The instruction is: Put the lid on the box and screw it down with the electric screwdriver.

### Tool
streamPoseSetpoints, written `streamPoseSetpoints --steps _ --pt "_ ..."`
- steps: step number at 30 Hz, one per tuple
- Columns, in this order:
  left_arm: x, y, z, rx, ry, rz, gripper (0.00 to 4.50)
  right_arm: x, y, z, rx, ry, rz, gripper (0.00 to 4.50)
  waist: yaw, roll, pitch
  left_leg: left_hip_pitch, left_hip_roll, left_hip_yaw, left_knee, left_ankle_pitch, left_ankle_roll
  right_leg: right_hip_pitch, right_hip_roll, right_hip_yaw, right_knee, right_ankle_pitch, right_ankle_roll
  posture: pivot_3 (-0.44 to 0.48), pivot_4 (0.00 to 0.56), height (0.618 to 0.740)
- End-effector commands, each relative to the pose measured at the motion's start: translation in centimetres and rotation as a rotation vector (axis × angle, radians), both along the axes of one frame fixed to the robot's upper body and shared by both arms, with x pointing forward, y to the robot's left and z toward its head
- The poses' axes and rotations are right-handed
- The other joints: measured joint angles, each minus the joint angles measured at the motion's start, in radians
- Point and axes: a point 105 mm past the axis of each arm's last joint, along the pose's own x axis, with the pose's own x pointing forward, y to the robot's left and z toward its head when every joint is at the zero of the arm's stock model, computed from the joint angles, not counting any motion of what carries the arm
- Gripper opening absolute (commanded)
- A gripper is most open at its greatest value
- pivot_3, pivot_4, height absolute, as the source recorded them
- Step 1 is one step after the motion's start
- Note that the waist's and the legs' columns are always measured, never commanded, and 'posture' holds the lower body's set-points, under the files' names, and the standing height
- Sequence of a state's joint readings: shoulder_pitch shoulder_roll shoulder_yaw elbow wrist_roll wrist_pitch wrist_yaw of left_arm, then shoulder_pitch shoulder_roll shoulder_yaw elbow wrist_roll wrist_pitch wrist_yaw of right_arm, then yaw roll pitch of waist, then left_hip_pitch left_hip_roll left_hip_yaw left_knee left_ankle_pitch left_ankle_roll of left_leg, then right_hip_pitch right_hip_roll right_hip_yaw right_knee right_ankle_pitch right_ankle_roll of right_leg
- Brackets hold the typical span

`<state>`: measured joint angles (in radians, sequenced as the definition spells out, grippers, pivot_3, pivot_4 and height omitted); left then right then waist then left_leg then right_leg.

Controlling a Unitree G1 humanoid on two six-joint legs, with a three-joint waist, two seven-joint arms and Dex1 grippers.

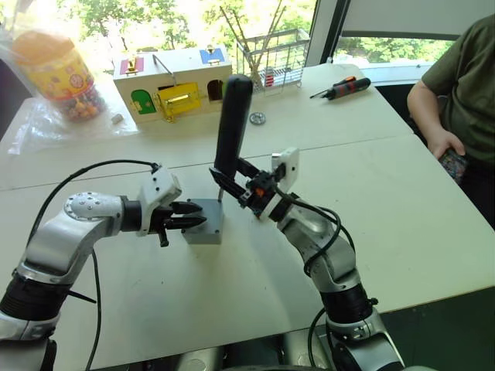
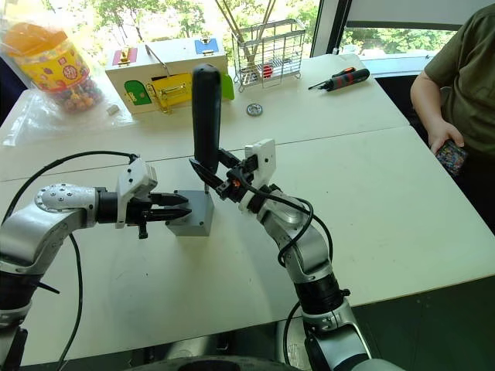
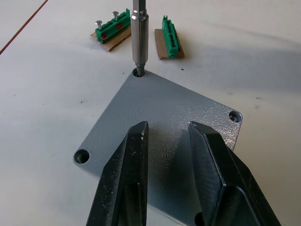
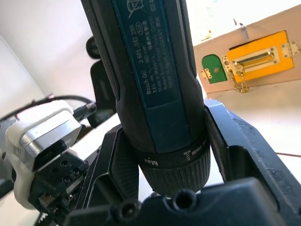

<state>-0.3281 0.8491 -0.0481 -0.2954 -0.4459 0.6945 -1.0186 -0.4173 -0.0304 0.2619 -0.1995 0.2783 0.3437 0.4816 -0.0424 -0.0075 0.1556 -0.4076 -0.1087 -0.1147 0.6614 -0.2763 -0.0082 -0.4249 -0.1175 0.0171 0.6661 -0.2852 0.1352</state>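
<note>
In the left eye view the box [image 1: 204, 222] sits on the white table [image 1: 402, 209], near the middle of the near half, with the lid [image 1: 203, 210] already lying flat on top of it. The left gripper [image 1: 188, 221] reaches in from the left, its two black fingers slightly spread and resting over the lid's left part. The right gripper [image 1: 232, 179] comes from the right and pinches the electric screwdriver [image 1: 231, 127] low on its body; the tool stands almost upright, its thin bit pointing down at the lid's far corner. Farther back on the table stand a wooden latch box [image 1: 172, 83] with coloured doors, a wire basket [image 1: 274, 56], a jar of sweets [image 1: 62, 71] at the far left and an orange-and-black hand screwdriver [image 1: 343, 87] at the far right. A person's arm [image 1: 452, 85] shows at the right edge.

The right eye view gives the same layout — lid on the box, bit above its far corner, left fingers on the lid.

In the left wrist view the left fingers [image 3: 124, 179] hover with a narrow gap just over the grey lid, whose corner screw holes are visible. The metal bit [image 3: 139, 37] stands in the far corner hole. Two green terminal strips [image 3: 113, 27] lie on the table beyond the lid.

In the right wrist view the right gripper's fingers press on both sides of the screwdriver's black-and-blue barrel — the latch box is behind.
</note>
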Motion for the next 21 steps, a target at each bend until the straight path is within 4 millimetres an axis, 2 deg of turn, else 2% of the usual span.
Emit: streamPoseSetpoints --steps 1,9,14,21 --pt "-0.2 0.2 -1.2 0.029 0.038 0.011 1.33 0.1 0.9 -1.3 -0.096 0.029 0.018 1.74 0.000 0.000 0.000 0.000 0.000 0.000 0.000 0.000 0.000 0.000 0.000 0.000 0.000 0.000 0.000 0.000 0.150 0.740" --pt "-0.3 -0.2 -1.4 0.024 0.036 0.003 1.33 0.3 1.1 -3.7 -0.178 0.082 0.039 1.74 0.000 0.002 -0.008 0.005 0.000 0.000 -0.001 -0.001 0.001 0.002 0.000 0.000 -0.001 0.000 0.000 0.000 0.150 0.740" --pt "-0.3 -0.2 -1.6 0.025 0.034 0.006 1.33 0.9 0.9 -4.4 -0.197 0.112 0.024 1.74 0.001 0.002 -0.009 0.023 0.000 0.001 -0.011 -0.001 0.002 0.016 0.000 0.002 -0.006 0.000 0.000 0.000 0.150 0.740" --pt "-0.2 -0.7 -1.5 0.012 0.032 0.000 1.33 1.4 0.7 -5.9 -0.221 0.158 0.001 1.74 0.001 0.002 -0.015 0.026 0.001 0.001 -0.013 -0.002 0.002 0.018 0.000 0.002 -0.006 0.000 0.000 0.000 0.150 0.740"
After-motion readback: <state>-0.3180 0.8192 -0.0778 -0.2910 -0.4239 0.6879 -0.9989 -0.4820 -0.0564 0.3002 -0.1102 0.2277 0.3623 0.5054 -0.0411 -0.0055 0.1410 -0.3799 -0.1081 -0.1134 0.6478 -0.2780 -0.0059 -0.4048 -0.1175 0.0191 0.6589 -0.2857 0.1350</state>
